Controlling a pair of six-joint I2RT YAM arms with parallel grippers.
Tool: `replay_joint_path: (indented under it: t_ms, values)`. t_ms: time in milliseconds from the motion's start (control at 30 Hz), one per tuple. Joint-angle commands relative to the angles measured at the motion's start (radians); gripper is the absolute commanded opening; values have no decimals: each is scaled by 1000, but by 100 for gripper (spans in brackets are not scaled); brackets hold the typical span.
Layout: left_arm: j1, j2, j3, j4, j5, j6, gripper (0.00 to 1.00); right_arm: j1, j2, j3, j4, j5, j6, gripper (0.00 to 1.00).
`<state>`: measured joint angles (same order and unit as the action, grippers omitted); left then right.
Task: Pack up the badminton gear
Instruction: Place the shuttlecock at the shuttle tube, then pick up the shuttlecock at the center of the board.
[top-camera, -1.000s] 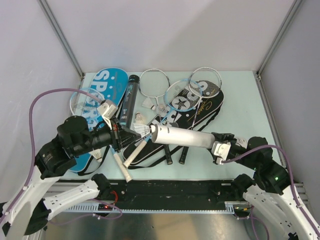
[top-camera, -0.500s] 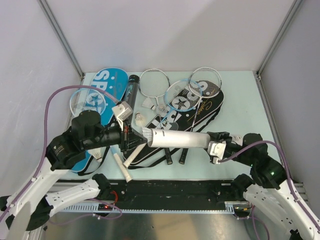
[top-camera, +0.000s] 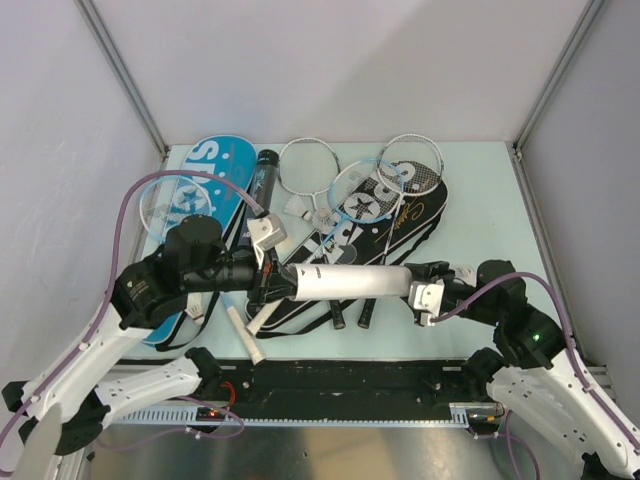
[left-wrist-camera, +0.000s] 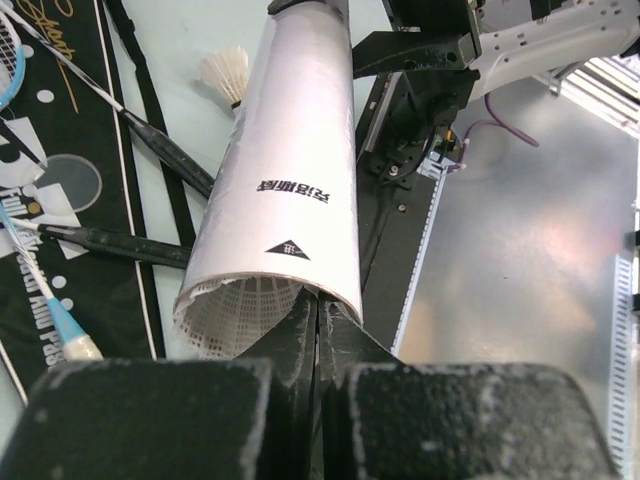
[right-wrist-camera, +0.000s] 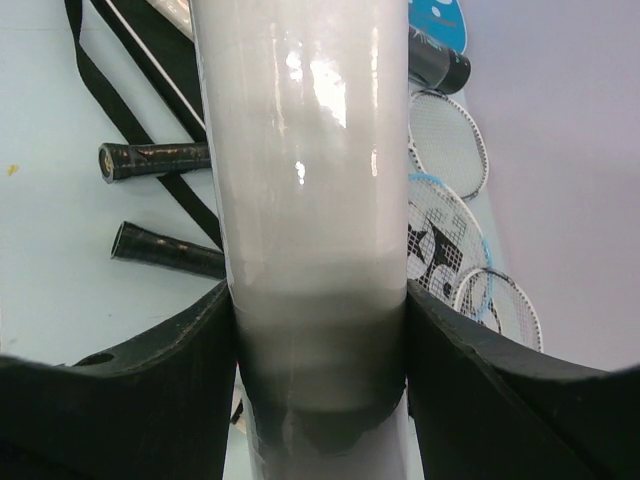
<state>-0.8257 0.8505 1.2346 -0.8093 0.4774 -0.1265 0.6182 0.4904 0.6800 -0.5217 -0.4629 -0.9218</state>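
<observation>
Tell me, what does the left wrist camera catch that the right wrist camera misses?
Only the left wrist view shows the open mouth of the white tube, a shuttlecock's feathers inside it, the left gripper shut at that mouth, and a loose shuttlecock on the table. Only the right wrist view shows the black tube and the blue bag. Both show the white tube, the right gripper clamped on its far end, and black racket handles.
</observation>
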Motion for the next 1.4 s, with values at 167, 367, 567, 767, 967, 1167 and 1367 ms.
replay_joint_path:
  t_ms: [167,367,567,767,967,1167,1367]
  values:
    - [5,-3,-3,45,-21,97,7,10,16,23,141,-66,-16,44]
    - [5,-85,15,45,-200,105,42,11,11,19,114,-23,-15,44]
    - [5,-152,50,44,-282,115,62,10,9,6,138,3,-1,44]
    - [6,-179,63,43,-434,83,67,9,8,6,161,16,63,44]
    - [14,-136,92,41,-744,-7,71,9,9,-7,266,64,224,44]
    - [145,-56,124,31,-845,-126,74,13,40,-88,520,204,521,41]
    - [294,73,180,34,-710,-146,75,-10,59,-100,646,357,679,41]
